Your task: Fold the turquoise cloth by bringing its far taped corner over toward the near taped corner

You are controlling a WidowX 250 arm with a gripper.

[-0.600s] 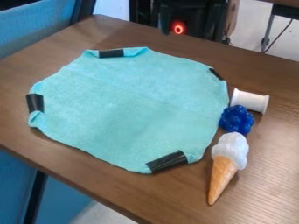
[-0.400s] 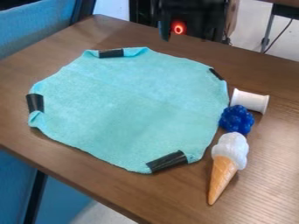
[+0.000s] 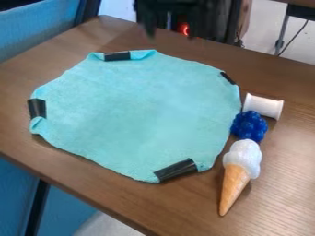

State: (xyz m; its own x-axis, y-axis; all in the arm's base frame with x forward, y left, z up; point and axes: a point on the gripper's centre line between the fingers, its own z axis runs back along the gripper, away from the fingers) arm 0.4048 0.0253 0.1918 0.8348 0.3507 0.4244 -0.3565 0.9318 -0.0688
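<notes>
At the top edge of the camera view, the black gripper [image 3: 171, 34] hangs over the table's far side, fingers apart and holding nothing. It is beyond the turquoise cloth [image 3: 141, 110], which lies spread flat with its corners folded in under black tape [image 3: 176, 170]. Right of the cloth, a white spool [image 3: 263, 106] lies on its side. A bumpy dark blue toy [image 3: 249, 126] sits just below the spool, by the cloth's edge. Under that lies a toy ice cream cone [image 3: 234, 187], white top up and orange tip toward the near edge.
The brown wooden table [image 3: 284, 193] carries all of these objects. A blue padded surface [image 3: 37, 30] borders it on the left. Behind the far edge are dark equipment with a red glowing ring [image 3: 185, 29] and a table leg with a cable.
The gripper moved left, and both its fingers now show. The cloth and the toys have stayed where they were.
</notes>
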